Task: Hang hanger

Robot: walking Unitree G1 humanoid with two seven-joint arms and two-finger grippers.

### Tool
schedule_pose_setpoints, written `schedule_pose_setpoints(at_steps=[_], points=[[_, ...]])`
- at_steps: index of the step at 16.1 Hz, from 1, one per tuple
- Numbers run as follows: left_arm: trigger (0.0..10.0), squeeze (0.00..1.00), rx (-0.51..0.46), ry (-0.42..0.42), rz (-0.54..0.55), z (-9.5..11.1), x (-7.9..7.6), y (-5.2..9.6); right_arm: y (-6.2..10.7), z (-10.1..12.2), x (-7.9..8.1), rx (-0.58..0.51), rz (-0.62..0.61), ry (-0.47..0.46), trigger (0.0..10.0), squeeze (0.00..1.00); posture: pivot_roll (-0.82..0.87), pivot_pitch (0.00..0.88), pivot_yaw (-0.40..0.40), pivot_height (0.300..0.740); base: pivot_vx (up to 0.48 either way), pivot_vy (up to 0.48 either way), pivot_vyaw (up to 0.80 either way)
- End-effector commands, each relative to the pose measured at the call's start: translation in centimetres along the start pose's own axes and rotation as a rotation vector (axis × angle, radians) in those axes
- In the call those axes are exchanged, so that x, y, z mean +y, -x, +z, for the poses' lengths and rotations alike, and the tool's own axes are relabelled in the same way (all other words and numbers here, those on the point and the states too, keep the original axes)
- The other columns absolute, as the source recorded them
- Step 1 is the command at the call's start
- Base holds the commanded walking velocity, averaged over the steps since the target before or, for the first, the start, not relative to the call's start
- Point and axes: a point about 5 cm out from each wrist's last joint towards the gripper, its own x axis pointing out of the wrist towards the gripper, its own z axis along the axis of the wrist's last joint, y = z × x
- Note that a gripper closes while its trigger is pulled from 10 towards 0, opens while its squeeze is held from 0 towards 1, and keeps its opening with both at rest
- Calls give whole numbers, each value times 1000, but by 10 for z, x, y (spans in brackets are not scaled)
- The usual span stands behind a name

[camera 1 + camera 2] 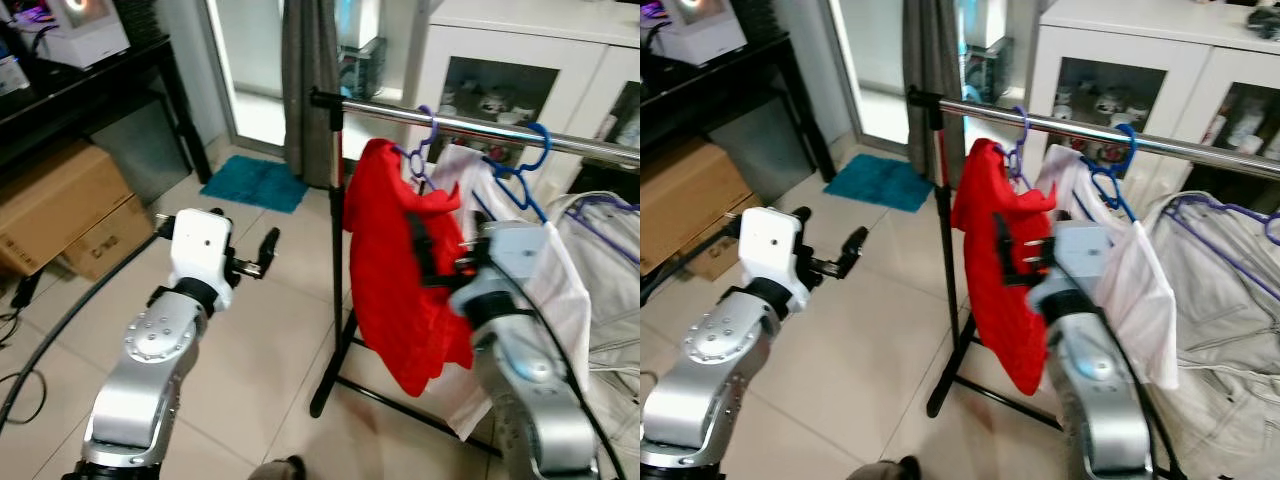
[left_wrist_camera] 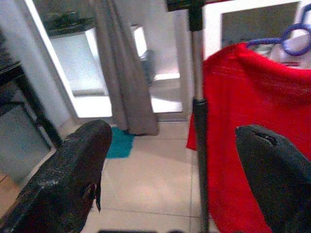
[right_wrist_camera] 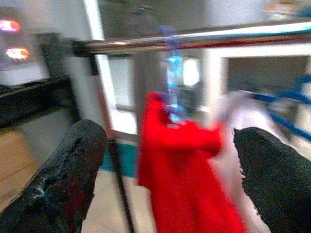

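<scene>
Silver forearms come first in my view. My left end effector (image 1: 268,252) is held out over the pale tiled floor (image 1: 250,340), its two black fingers (image 2: 73,179) spread well apart with nothing between them, pointing toward the upright black post (image 1: 335,250) of the clothes rack. My right end effector (image 1: 1025,262) is raised in front of the red garment (image 1: 400,270); in the right wrist view its black fingers (image 3: 63,179) stand wide apart and empty, though that picture is blurred.

Beyond it, the red garment hangs on a purple plastic hanger (image 1: 420,150) whose hook sits over the shiny metal rail (image 1: 480,128) of the rack, near the rail's left end. Just beside it, further along the rail, a blue hanger (image 1: 525,165) carries a white garment (image 1: 560,290). To the right, past these, pale clothes hang on a purple hanger (image 1: 1225,245).

On my left stand brown cardboard boxes (image 1: 60,205) under a black bench (image 1: 90,95). Further back lie a teal mat (image 1: 255,183) on the floor, a grey curtain (image 1: 305,90) and a white cabinet with glass doors (image 1: 520,70).
</scene>
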Motion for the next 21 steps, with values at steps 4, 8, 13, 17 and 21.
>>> schedule_pose_setpoints(at_steps=[4,8,13,17,21], points=[[10000,1000,17,-17,-6,-7,-2,-3,5,7,-6,-28,-69,22,10000,1000,-111,0,33,740,0,-413,0],[10000,1000,14,-20,-33,-10,-7,-5,13,10,-13,-27,-56,45,10000,1000,-128,0,32,740,0,-452,0],[10000,1000,-3,-26,-46,-10,-10,-7,4,13,-5,-12,16,75,10000,1000,-136,0,21,740,0,-450,0],[10000,1000,39,37,-191,-18,-18,0,0,11,-4,25,21,99,10000,1000,-135,0,20,740,0,-100,0],[10000,0,47,-3,-416,-19,-26,7,-11,9,-18,128,18,152,10000,1000,-144,0,20,740,0,0,0]])
